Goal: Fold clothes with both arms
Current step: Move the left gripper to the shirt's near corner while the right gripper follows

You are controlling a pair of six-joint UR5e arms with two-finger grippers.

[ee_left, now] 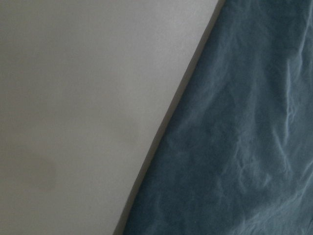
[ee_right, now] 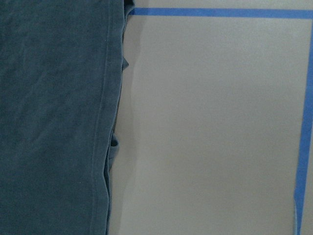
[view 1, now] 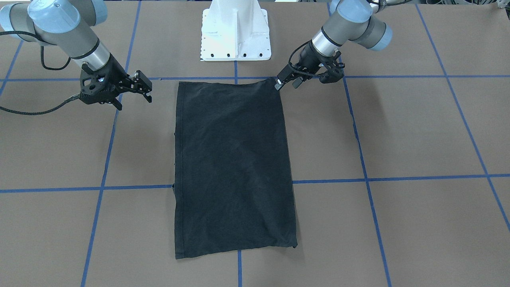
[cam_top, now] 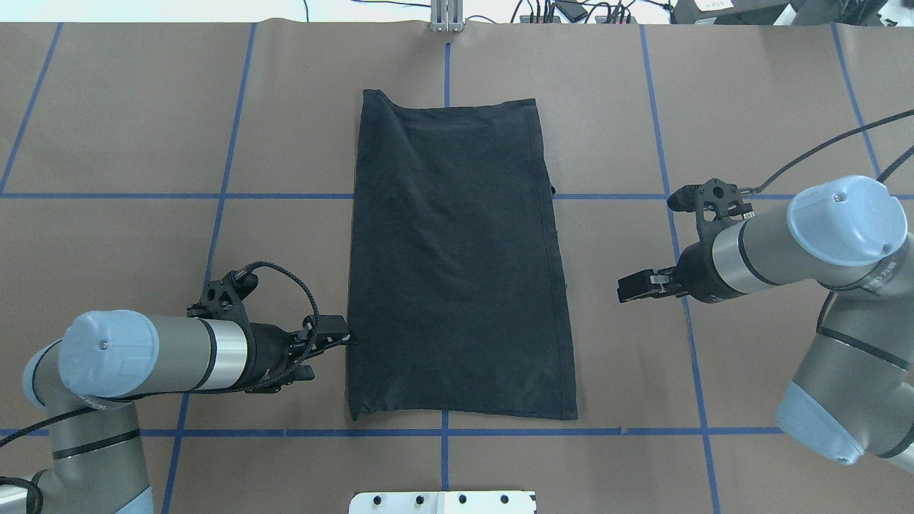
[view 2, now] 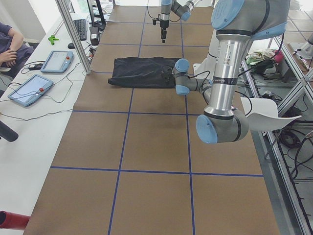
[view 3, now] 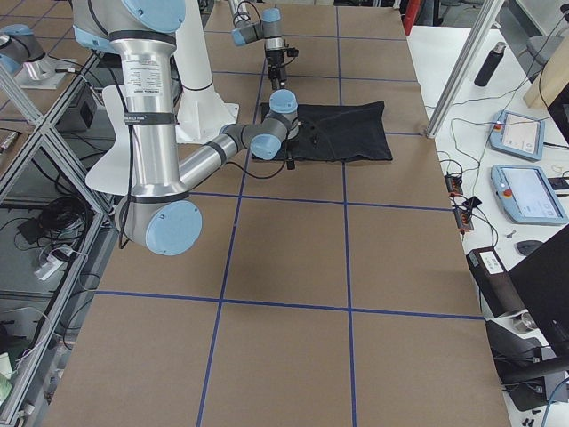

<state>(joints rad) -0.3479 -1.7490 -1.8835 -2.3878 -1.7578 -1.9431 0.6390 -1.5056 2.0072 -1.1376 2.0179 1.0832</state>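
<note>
The clothes are one black T-shirt (view 1: pixel 235 167) (cam_top: pixel 457 257), folded into a long plain rectangle that lies flat in the middle of the table. My left gripper (view 1: pixel 287 83) (cam_top: pixel 335 343) sits low at the shirt's near left corner. Its jaws look open, and one fingertip (view 1: pixel 278 85) hovers above the hem. The left wrist view shows only the shirt's edge (ee_left: pixel 234 147) against brown paper. My right gripper (view 1: pixel 133 95) (cam_top: pixel 632 285) is open and holds nothing, a short way off the shirt's right edge. The right wrist view shows that hem (ee_right: pixel 54 122) and bare table.
Brown paper with a blue tape grid (cam_top: pixel 221 196) covers the table. The white pedestal base (view 1: pixel 235 36) stands at the robot's edge. Tablets (view 2: pixel 29 90) (view 3: pixel 524 191), cables and a seated person's arm (view 2: pixel 10 49) are on a side bench beyond the far edge.
</note>
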